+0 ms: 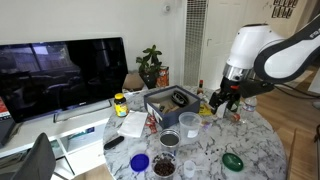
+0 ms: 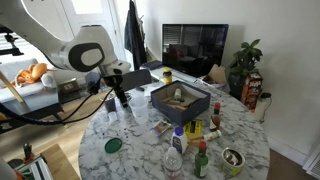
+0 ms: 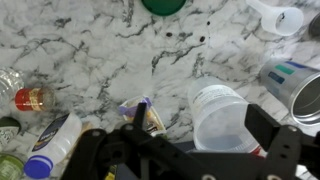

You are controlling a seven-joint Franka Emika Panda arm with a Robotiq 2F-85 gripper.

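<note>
Indoors, jaws above marble table (image 1: pixel 215 150), near television (image 1: pixel 60 70).

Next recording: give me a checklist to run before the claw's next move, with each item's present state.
1. The claw is open: ok, jaws stand apart.
2. Nothing gripped: ok.
3. The clear cup sits below, between the jaws: ok.
4. Room beside it: not ok, a small wrapper lies close by.
5. Height over the marble table: ok, well above it.
</note>
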